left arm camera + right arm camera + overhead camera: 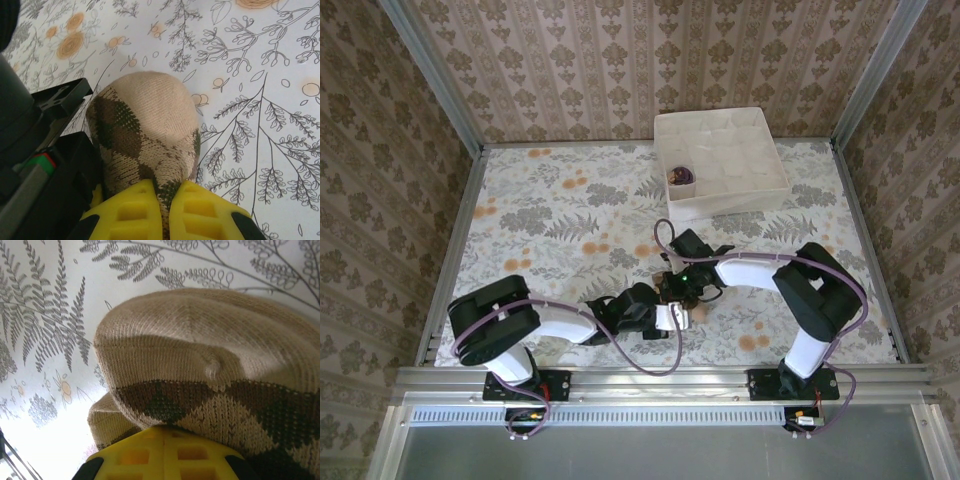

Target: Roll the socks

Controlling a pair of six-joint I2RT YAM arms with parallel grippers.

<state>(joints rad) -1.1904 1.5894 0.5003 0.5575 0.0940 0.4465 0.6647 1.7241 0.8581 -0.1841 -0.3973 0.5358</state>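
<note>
The brown-tan argyle sock (145, 125) sits bunched into a rounded lump on the floral cloth, near the front middle of the table (698, 313). My left gripper (170, 202) is shut on a fold of it, with fabric squeezed between the yellow fingers (130, 210). My right gripper (164, 440) has its yellow pads pressed together, tips tucked under the sock's (210, 355) tan and checked folds. Both grippers meet at the sock, left (670, 315) and right (682, 290). The dark purple sock (680, 175) lies rolled in a cell of the white box.
The white divider box (720, 207) stands at the back right of the table. The right arm's black body (30, 150) crowds the sock's left side in the left wrist view. Patterned walls enclose the table on three sides.
</note>
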